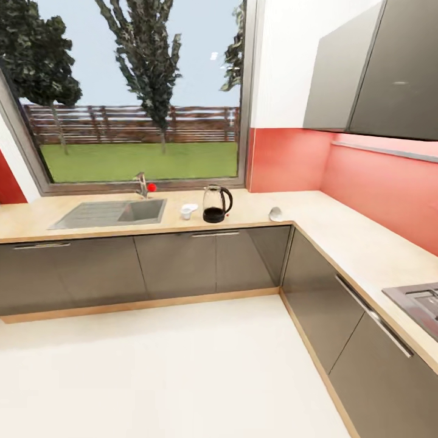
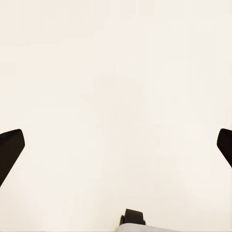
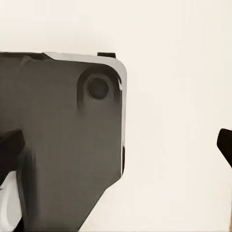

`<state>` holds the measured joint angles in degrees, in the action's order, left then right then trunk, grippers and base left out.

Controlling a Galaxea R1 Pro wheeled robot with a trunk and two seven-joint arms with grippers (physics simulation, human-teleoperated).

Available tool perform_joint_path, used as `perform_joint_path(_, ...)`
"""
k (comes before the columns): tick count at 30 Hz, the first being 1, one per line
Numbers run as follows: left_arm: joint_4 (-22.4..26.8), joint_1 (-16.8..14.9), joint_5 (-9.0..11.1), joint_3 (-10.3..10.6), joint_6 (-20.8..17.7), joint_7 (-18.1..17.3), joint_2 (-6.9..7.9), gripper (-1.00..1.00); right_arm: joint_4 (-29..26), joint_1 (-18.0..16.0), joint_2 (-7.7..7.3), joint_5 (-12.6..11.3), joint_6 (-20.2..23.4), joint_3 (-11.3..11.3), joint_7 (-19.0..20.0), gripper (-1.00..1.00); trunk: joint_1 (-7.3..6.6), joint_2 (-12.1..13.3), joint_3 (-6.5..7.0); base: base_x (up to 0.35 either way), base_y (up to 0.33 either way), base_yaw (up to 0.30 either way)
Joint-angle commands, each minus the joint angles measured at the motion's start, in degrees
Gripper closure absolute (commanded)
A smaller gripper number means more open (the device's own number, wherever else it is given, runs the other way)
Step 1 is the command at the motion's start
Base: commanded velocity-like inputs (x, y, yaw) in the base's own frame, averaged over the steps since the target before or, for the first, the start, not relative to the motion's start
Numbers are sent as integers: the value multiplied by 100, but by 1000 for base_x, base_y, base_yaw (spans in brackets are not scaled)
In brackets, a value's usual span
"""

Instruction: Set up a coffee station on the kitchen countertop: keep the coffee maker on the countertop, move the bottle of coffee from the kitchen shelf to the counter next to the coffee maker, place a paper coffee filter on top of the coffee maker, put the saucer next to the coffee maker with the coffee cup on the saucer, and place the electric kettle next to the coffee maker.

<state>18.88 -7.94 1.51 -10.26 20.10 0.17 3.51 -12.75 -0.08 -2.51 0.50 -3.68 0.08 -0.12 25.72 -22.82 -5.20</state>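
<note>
A glass electric kettle (image 1: 217, 205) with a black base and handle stands on the light wooden countertop (image 1: 340, 237) below the window. Just left of it sits a small white cup-like object (image 1: 188, 210). Near the counter's corner lies another small white object (image 1: 275, 213), too small to identify. My left gripper (image 2: 116, 150) hangs over the cream floor, its dark fingertips (image 2: 10, 147) far apart, open and empty. My right gripper (image 3: 116, 145) is also open with nothing between its fingers, above my dark grey base (image 3: 63, 145).
A steel sink (image 1: 109, 213) with a tap (image 1: 142, 184) is set into the counter at the left. A hob (image 1: 420, 304) sits at the right edge. Grey cabinets run under the L-shaped counter, with wall cupboards (image 1: 371, 73) above. Open cream floor (image 1: 170, 371) lies in front.
</note>
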Motion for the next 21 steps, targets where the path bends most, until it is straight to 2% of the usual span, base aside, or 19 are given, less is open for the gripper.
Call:
perform_joint_path(1, -2, -8, 12, -1, 19, 1, -3, -100, 11, -1, 3, 4, -8, 1, -1, -100, 6, -10, -11, 316, -95, 0)
perform_joint_path(5, 4, -25, 9, -2, 20, 1, -16, -100, 29, -1, 5, 3, -3, 1, -4, -100, 6, -10, -11, 257, -81, 0)
perform_joint_path(11, 76, -51, 8, 11, 26, -32, -36, -100, 41, -1, 12, 3, -8, 1, -5, -100, 6, -10, -11, 52, -16, 0)
perform_joint_path(16, 146, -128, -117, 258, -6, -53, -75, -100, 51, -1, 14, 3, -15, 1, -3, -100, 6, -10, -11, 7, -2, -97)
perform_joint_path(21, 331, -655, -196, 404, -69, -59, -210, -100, 134, -1, 14, -4, -18, -5, 5, -100, 6, -10, -11, 1, 0, -232)
